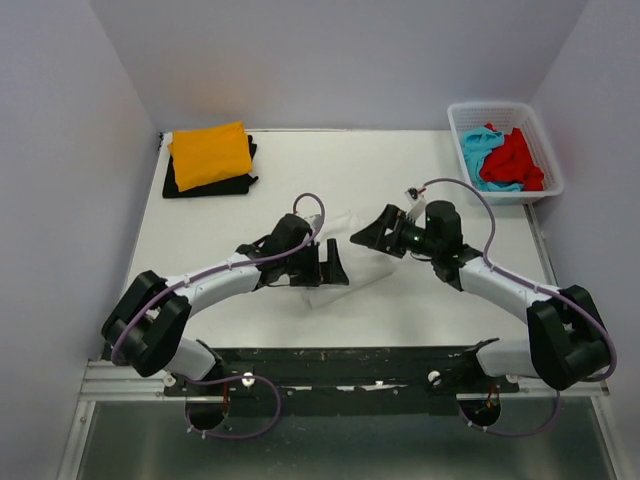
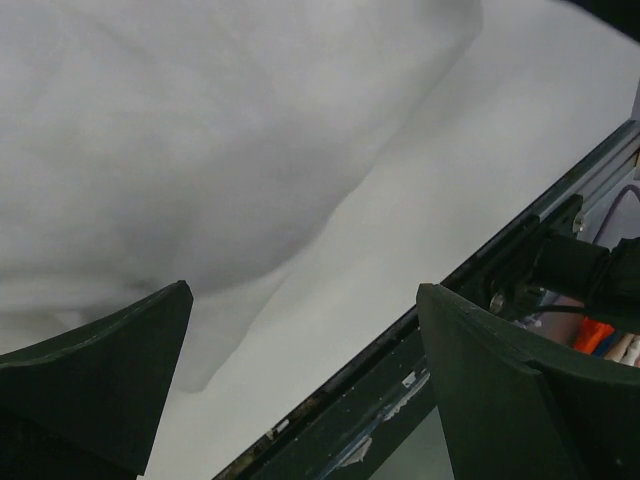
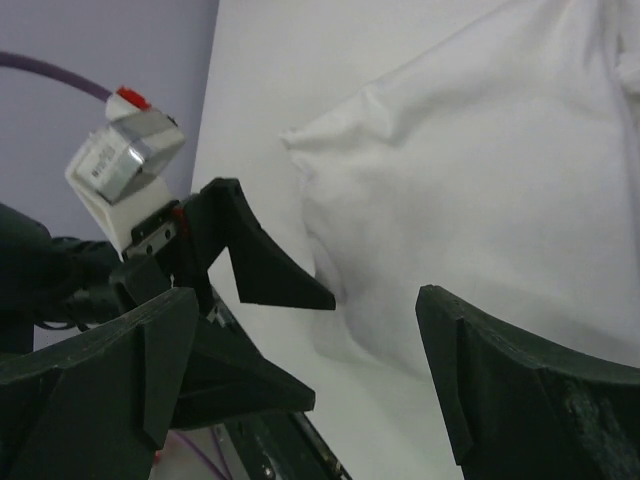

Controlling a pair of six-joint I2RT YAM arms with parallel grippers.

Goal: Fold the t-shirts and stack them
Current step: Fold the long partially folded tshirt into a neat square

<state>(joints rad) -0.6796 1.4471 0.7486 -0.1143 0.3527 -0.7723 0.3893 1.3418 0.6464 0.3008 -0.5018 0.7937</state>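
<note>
The white t-shirt point(image 1: 345, 222) lies crumpled at the table's middle, pale against the white top. My left gripper point(image 1: 335, 265) hovers open over the shirt's near left part; the cloth point(image 2: 200, 130) fills the left wrist view ahead of the fingers point(image 2: 90, 385), with nothing between them. From the right, my right gripper point(image 1: 372, 235) faces the shirt, open and empty; the shirt point(image 3: 480, 170) and the left gripper point(image 3: 262, 322) show in its wrist view. A folded orange t-shirt point(image 1: 210, 153) rests on a black t-shirt point(image 1: 215, 185) at the back left.
A white lattice basket point(image 1: 460, 120) at the back right holds a turquoise t-shirt point(image 1: 482, 160) and a red t-shirt point(image 1: 518, 160). The table's near edge with its dark rail point(image 2: 400, 370) runs just below the left gripper. Grey walls close in three sides.
</note>
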